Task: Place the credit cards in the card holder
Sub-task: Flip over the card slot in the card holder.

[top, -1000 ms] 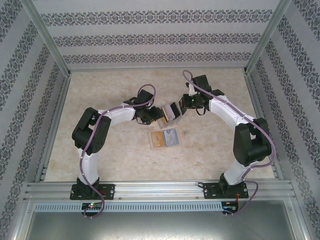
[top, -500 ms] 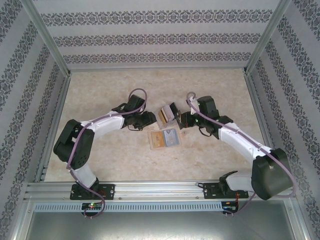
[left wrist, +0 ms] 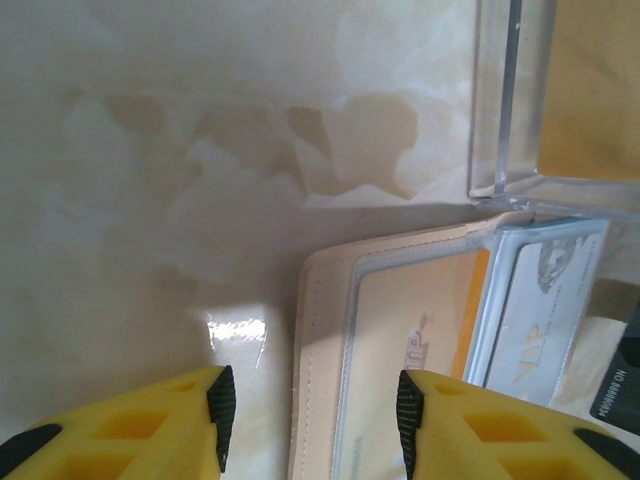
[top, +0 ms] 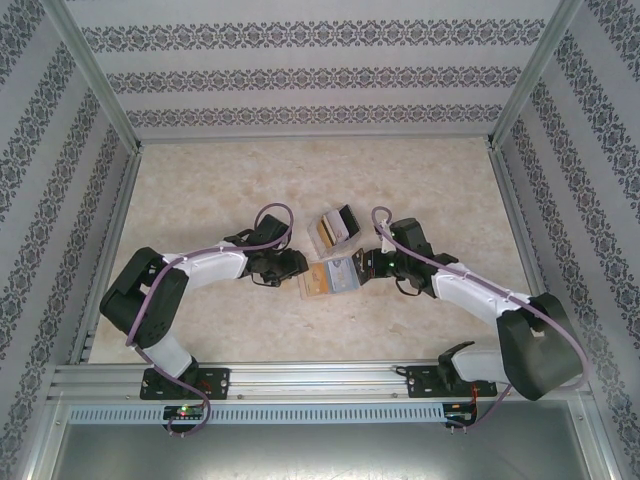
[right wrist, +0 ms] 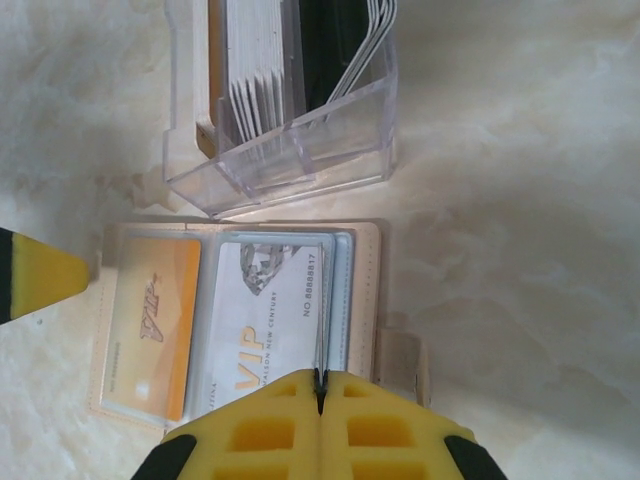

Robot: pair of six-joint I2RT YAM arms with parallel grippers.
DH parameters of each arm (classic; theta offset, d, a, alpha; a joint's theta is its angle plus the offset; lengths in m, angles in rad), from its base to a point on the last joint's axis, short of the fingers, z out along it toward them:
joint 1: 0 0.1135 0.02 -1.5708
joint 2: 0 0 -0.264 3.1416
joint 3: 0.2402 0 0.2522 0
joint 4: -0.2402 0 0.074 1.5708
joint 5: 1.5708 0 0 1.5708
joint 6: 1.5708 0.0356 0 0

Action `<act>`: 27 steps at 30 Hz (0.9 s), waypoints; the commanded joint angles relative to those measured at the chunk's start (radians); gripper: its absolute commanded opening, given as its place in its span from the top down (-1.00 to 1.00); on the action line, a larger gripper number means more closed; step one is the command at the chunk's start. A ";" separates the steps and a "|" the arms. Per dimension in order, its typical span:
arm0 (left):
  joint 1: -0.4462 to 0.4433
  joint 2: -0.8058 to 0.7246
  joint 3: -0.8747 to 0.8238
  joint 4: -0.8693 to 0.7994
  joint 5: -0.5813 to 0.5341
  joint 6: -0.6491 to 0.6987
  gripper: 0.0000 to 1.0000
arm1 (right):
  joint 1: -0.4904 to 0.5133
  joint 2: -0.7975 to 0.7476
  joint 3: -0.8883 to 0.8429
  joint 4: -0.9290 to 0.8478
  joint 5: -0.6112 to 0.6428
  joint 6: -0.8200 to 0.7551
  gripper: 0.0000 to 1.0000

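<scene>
Your card holder (right wrist: 368, 290) lies open flat on the marbled desk (right wrist: 520, 250); tan stitched rim, clear sleeves over a glossy orange card (right wrist: 150, 325) and a pale VIP card (right wrist: 268, 320); left tool (left wrist: 312, 403) spread astride its edge; right tool (right wrist: 320, 385) pressed together above its sleeves; both arms sit lower and nearer it than a second ago.

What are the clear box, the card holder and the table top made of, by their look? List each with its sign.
Clear box: rigid transparent plastic, glossy; cards show through its walls.
Card holder: tan leather or imitation, matte, stitched border, clear film pockets.
Table top: glossy marble pattern with glare; stone or laminate, cannot tell.
</scene>
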 commanded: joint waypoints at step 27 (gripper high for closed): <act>-0.035 0.131 0.001 0.085 0.010 -0.033 0.20 | 0.012 0.060 -0.048 0.211 -0.147 0.158 0.95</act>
